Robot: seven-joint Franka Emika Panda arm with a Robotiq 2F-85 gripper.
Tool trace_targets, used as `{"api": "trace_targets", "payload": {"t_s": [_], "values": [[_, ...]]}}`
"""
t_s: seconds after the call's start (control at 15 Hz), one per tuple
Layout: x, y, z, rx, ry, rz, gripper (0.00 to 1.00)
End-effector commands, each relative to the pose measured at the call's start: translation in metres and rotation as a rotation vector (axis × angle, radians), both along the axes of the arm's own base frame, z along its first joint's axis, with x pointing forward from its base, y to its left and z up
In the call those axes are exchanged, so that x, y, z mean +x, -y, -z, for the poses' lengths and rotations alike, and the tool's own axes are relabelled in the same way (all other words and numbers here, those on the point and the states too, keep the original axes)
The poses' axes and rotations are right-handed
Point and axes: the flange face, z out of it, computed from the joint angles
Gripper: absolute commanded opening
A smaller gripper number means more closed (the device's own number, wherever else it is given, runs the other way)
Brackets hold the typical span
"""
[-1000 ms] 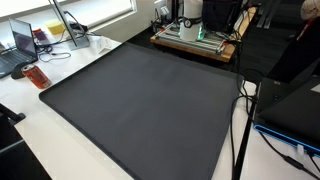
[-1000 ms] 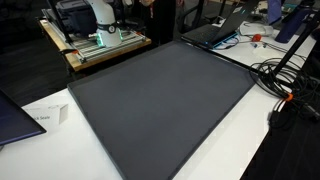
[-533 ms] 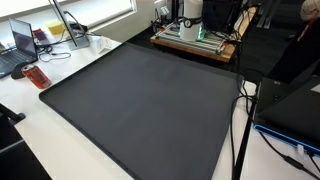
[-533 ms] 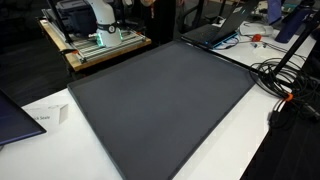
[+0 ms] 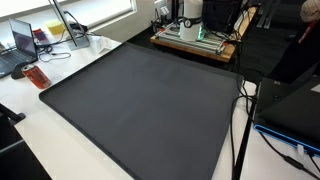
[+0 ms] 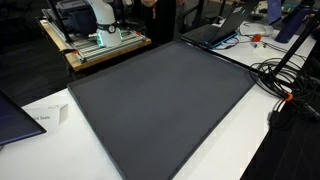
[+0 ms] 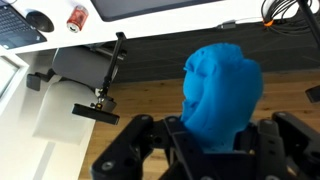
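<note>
Wrist view, nearest me: my jaws are clamped tight on a crumpled bright-blue cloth (image 7: 222, 92). It bulges up betw. them & fills the middle of the pic, w/ wood floor (image 7: 150, 100) behind it. Further off, a dark office chair (image 7: 85, 65) stands by the edge of a white surface (image 7: 160, 32), which carries a red can (image 7: 77, 17), a keyboard (image 7: 15, 27) & a mouse (image 7: 40, 18). In both exterior views a big dark mat (image 5: 140, 100) covers most of the surface, & the arm's white base (image 6: 100, 15) stands at its far end.
</note>
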Motion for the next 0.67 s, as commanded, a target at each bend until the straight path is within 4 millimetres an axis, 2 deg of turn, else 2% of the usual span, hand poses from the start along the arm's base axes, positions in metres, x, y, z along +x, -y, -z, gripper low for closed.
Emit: {"api": "trace_targets", "payload": {"t_s": [0.0,0.2,0.4,0.47,0.6], "values": [[-0.011,-0.006,-0.038,-0.050,0.097,0.032,0.00],[-0.022,-0.015,-0.061,-0.099,0.172,0.040,0.00],[-0.027,-0.023,-0.075,-0.142,0.224,0.035,0.00],[-0.028,-0.025,-0.078,-0.152,0.238,0.037,0.25],[-0.029,-0.025,-0.081,-0.183,0.252,0.054,0.33]]}}
